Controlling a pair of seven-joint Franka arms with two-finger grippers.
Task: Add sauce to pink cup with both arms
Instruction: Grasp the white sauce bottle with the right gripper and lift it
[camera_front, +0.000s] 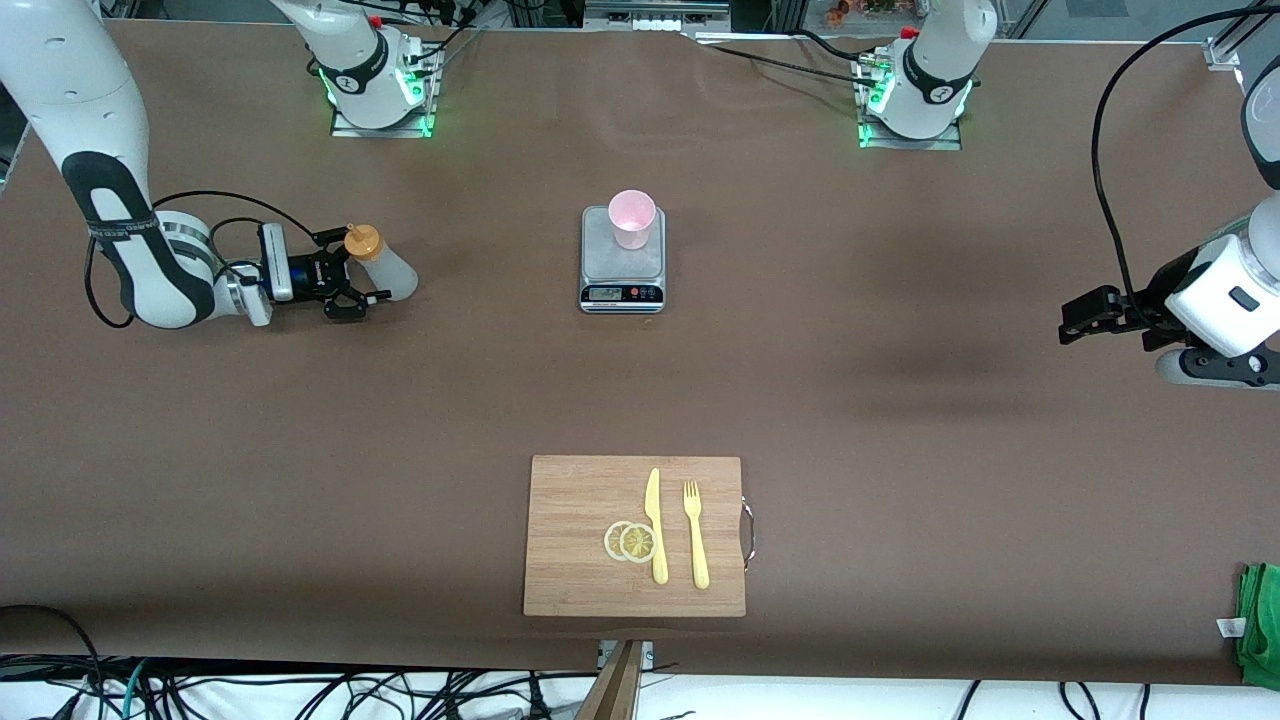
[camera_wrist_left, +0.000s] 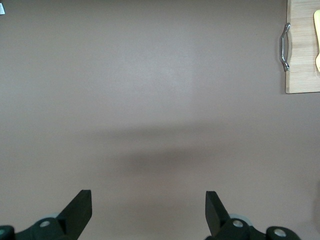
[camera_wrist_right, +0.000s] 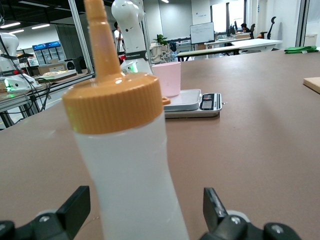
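Note:
The sauce bottle (camera_front: 388, 266), whitish with an orange nozzle cap, stands upright on the table toward the right arm's end. My right gripper (camera_front: 362, 270) is low at the bottle with its fingers open on either side of the body, a gap showing on each side. In the right wrist view the bottle (camera_wrist_right: 125, 165) fills the space between the open fingers (camera_wrist_right: 75, 207). The pink cup (camera_front: 632, 218) stands upright on a small kitchen scale (camera_front: 622, 272) at mid-table; it also shows in the right wrist view (camera_wrist_right: 167, 79). My left gripper (camera_front: 1085, 315) waits open and empty over bare table at the left arm's end.
A wooden cutting board (camera_front: 575, 545) lies near the front camera with a yellow knife (camera_front: 655, 525), a yellow fork (camera_front: 695, 535) and lemon slices (camera_front: 630, 541) on it. A green cloth (camera_front: 1262, 620) lies at the table corner. The board's handle shows in the left wrist view (camera_wrist_left: 284, 47).

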